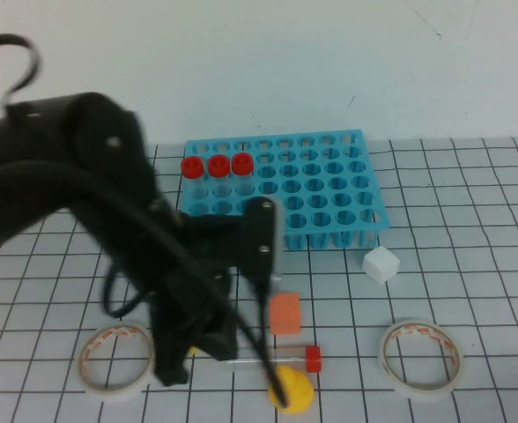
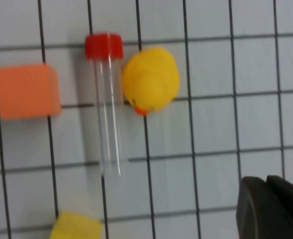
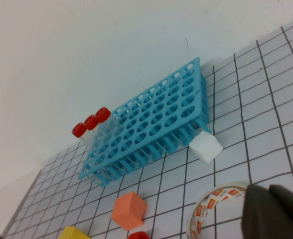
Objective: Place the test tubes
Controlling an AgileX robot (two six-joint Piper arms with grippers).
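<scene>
1. The loose clear plastic test tube with a red screw cap (image 2: 104,104) lies flat on the white gridded table (image 1: 470,291). Its cap points to 3 o'clock, and it is not yet racked.
2. The blue plastic test-tube rack (image 1: 321,189) stands at 12 o'clock from it. Three upright red-capped tubes (image 1: 218,167) fill a row at the rack's 9 o'clock end. The free holes next to them look like the likely destination.
3. The left gripper (image 2: 260,186) hovers over the table near the lying tube. Its dark fingers are pressed together with nothing between them, so it would have to spread them before gripping.
4. The right gripper (image 3: 268,196) is likewise closed and empty. It sits out toward 3 o'clock by a tape roll and appears parked.
5. Room around the tube is tight. An orange foam cube (image 1: 284,313) sits at its 12 o'clock, and a yellow rubber duck (image 1: 294,392) sits just beside its cap end at 6 o'clock. A small yellow block (image 2: 74,226) lies near its closed end. The middle of the glass looks the clearest place to pinch.
6. One white tape roll with printed edges (image 1: 114,359) lies at 9 o'clock and another (image 1: 420,354) at 3 o'clock, both well apart from the tube. A white cube (image 1: 381,264) sits at the rack's 5 o'clock corner. The straight way to the rack passes over the orange cube, so a lift seems needed first.
</scene>
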